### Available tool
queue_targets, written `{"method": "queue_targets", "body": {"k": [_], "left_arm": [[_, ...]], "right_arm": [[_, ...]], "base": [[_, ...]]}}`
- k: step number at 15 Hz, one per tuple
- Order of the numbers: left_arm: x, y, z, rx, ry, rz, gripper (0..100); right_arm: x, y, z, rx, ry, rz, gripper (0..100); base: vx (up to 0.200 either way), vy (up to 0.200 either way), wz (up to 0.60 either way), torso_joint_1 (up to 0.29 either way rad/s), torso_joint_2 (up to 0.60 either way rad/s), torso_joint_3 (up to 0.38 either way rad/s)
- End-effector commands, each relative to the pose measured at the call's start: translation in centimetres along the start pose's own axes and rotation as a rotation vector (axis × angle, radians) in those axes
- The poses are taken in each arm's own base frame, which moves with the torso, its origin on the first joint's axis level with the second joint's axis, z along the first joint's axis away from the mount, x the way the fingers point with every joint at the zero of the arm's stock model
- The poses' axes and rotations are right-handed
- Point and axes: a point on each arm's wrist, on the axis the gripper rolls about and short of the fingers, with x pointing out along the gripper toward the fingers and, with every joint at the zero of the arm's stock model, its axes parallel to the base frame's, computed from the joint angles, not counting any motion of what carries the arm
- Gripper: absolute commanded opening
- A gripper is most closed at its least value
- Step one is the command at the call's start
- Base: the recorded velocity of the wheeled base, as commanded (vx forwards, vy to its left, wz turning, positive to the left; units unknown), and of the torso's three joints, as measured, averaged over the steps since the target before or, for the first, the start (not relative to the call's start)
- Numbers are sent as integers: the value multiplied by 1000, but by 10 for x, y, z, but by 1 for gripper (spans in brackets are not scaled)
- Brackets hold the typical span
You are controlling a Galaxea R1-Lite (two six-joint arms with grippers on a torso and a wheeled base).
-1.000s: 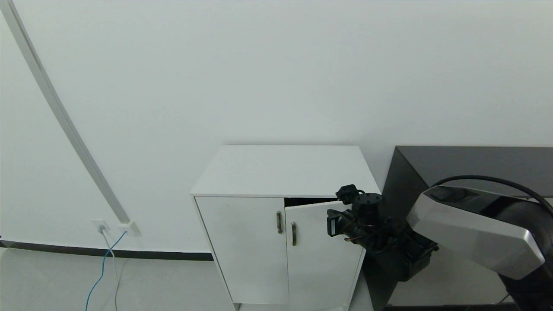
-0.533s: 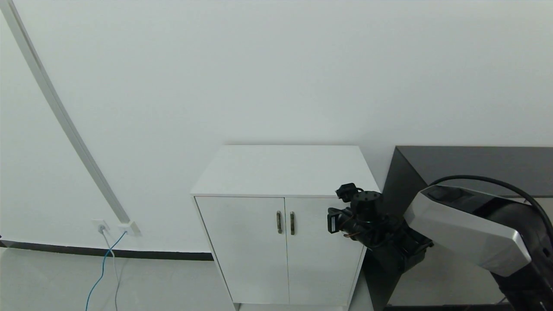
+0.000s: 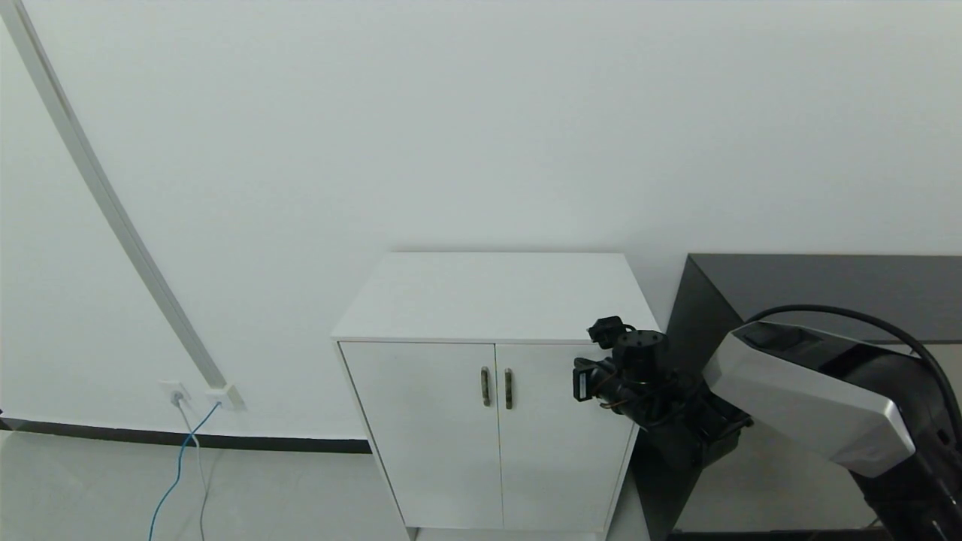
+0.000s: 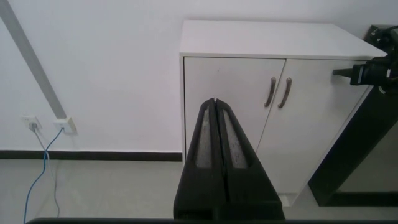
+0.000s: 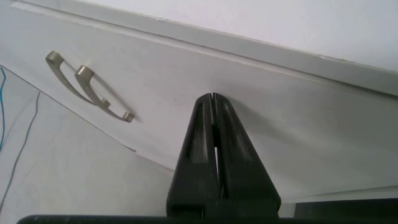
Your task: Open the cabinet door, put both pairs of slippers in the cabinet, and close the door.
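Head view shows the right claw (image 3: pixel 577 379) at the upper outer part of the right door (image 3: pixel 560 458) of the white cabinet (image 3: pixel 488 297), with its tips pointing at the door face. In the right wrist view the two fingers of this claw (image 5: pixel 213 98) are pressed together at the tips, with only a thin slit between them lower down, and they hold nothing. The door panel is directly in front of the tips and very near, but I cannot tell if they touch it. Both doors are closed (their edges meet along the middle seam). The two metal handles (image 3: pixel 485 386) stand upright side by side at this seam, to the left of the right claw and at about its height, and the left door (image 3: pixel 421 428) is beyond them. Behind the right claw, on its right side, a dark unit (image 3: pixel 797 285) stands just beside the cabinet. The left claw (image 4: pixel 215 102) is well apart from the cabinet, in front of it, with its fingers also fully together and empty. Ahead of its tips is the left door, and the handles lie more toward the side of the right claw. Far to the left of both claws, low on the wall, are a wall socket (image 3: pixel 174 391) and a blue cable (image 3: pixel 176 469) that hangs down to the floor.
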Motion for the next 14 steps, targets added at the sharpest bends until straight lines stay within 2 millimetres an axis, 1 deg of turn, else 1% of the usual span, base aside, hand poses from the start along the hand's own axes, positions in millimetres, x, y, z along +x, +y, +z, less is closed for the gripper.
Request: {"method": "queue_targets", "body": {"k": [1, 10, 14], "left_arm": [[0, 0, 0, 0, 1, 1, 0], [0, 0, 0, 0, 0, -1, 0], [0, 0, 0, 0, 0, 1, 0]], "right_arm": [[2, 0, 0, -1, -1, 0, 0], [6, 1, 1, -2, -2, 0, 0], [2, 0, 0, -3, 7, -1, 0]], "base": [[0, 0, 0, 0, 0, 0], [0, 0, 0, 0, 0, 0], [0, 0, 0, 0, 0, 0]]}}
